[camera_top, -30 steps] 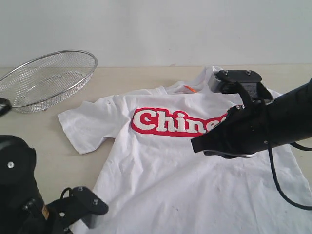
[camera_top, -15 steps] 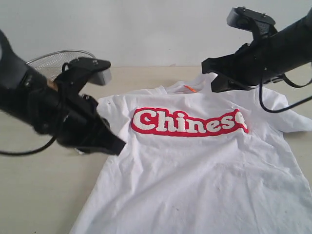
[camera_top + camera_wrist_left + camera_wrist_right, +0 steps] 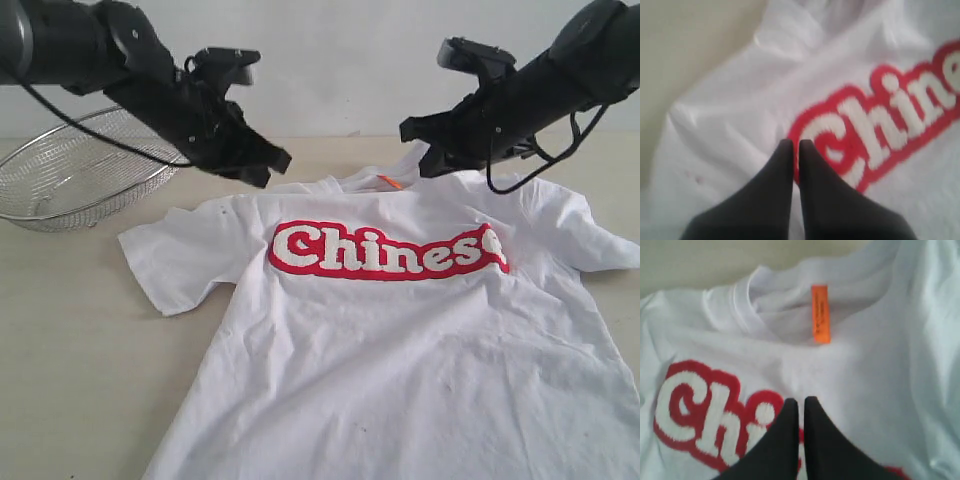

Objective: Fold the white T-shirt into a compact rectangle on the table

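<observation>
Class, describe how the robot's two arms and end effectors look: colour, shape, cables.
The left arm and right arm are matte black tubes. The left end effector and right end effector each have two black fingers tapering to points. Thin black cables hang loose along both arms; a boxy dark block tops each wrist.

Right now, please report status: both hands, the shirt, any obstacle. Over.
Left hand shut, empty, over white T-shirt. Right hand same, near orange neck tag. T-shirt spread flat on table, not yet folded. Mesh basket beside it, apart.
</observation>
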You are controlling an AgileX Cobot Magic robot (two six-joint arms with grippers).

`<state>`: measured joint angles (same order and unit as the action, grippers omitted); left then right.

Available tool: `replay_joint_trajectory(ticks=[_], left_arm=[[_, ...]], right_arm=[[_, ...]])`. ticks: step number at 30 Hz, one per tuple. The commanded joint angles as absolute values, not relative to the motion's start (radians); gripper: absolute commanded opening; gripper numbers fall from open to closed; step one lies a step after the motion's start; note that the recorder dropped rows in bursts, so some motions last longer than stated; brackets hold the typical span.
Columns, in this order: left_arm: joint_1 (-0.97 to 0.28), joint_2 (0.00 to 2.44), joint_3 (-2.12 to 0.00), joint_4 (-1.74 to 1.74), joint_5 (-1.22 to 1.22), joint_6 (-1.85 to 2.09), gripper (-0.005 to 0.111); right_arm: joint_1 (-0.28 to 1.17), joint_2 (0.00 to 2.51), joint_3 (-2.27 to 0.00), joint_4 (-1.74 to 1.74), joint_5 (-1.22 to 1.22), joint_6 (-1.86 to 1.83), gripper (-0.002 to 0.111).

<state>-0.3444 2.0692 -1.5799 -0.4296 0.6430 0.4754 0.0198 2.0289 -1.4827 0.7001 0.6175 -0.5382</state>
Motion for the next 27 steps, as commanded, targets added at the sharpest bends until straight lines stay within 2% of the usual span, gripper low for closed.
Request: replay_joint_trajectory(ticks=[1, 6, 15, 27], left_arm=[[-0.318, 2.201, -1.842, -0.464, 0.692, 0.489, 0.004], [-0.323, 2.409, -2.100, -0.461, 0.832, 0.554, 0.004], [-0.323, 2.500, -2.160, -0.430, 0.812, 0.574, 0.004], [-0.323, 2.536, -2.158, -0.430, 0.813, 0.591, 0.004]], right_arm=[[-0.014, 2.147, -1.696, 0.696, 0.691, -0.499, 0.000], [0.011, 2.272, -1.818, 0.703, 0.722, -0.535, 0.000], [0.121, 2.316, -1.818, 0.723, 0.624, -0.578, 0.000], [0.133, 2.316, -1.818, 0.723, 0.626, -0.582, 0.000]])
